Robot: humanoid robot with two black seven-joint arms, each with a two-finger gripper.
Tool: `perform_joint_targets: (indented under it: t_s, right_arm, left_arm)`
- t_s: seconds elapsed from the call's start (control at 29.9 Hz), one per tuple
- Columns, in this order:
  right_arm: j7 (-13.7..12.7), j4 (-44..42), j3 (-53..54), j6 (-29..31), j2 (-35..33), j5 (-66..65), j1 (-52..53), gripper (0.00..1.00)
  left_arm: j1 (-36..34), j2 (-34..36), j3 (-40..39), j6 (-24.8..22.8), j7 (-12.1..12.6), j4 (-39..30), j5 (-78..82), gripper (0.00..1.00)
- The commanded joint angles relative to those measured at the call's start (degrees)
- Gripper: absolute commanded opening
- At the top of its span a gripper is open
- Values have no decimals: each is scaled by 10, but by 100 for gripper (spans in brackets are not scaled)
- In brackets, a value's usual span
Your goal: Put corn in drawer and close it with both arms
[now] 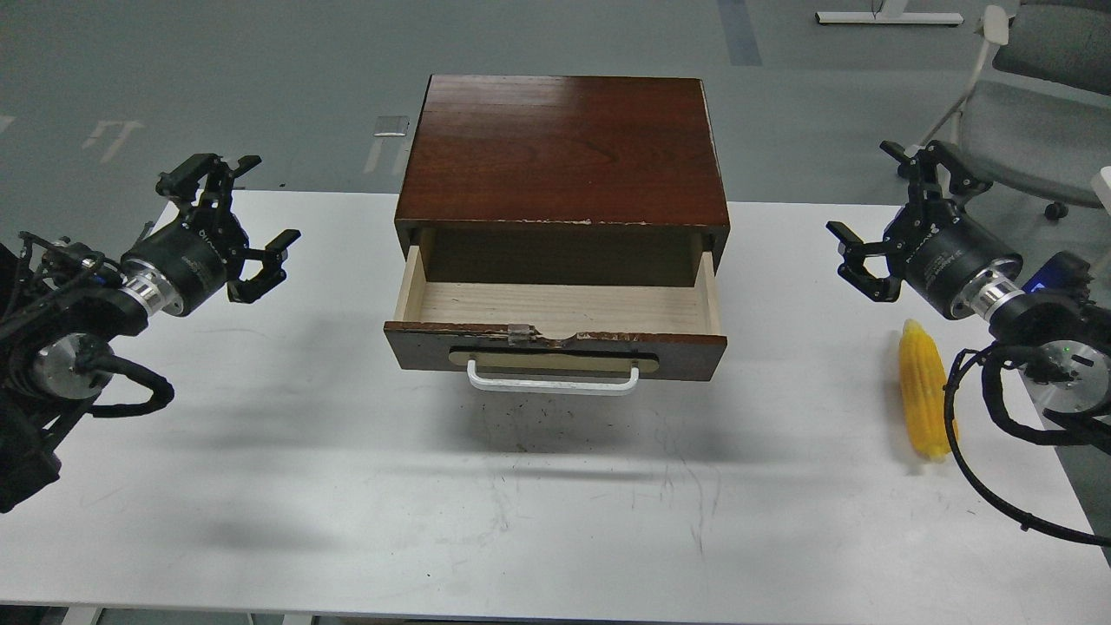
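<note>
Corn (923,389) on table (347,486), drawer (555,305) pulled open, pale inside bare

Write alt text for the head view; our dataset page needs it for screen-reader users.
A dark brown wooden drawer stands pulled open and empty at the middle of a white table, with a yellow corn cob lying to its right. The left claw and right claw hang open at either side, holding nothing.

The head view is looking forward and down from above the white rectangular table (347,486), taking in its whole width and the grey floor (217,69) beyond.
</note>
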Motion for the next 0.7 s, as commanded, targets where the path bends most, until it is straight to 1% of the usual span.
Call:
perform_joint_targets:
  t_s: [0.0,0.23,0.33,0.4,0.57,0.67]
  right_arm:
    - [0,0,0,0,-2,-1,0,100]
    - [2,1,1,-2,-9,-1,0,100]
    - [2,5,17,-2,-31,0,0,100]
    - [1,5,23,-2,-37,0,0,100]
    - [2,6,19,-4,-37,-1,-2,100]
    - [1,6,18,-4,-35,-1,0,100]
  left_arm:
    - [1,11,-3,-1,0,-3,-1,98]
    - [0,15,-6,3,-1,-9,-2,98]
    - [0,16,-7,4,-1,-11,-2,98]
    - [0,17,-7,4,-1,-20,-2,98]
    - [1,25,-6,11,-1,-67,-3,98]
    - [1,25,-6,26,-2,-69,-3,98]
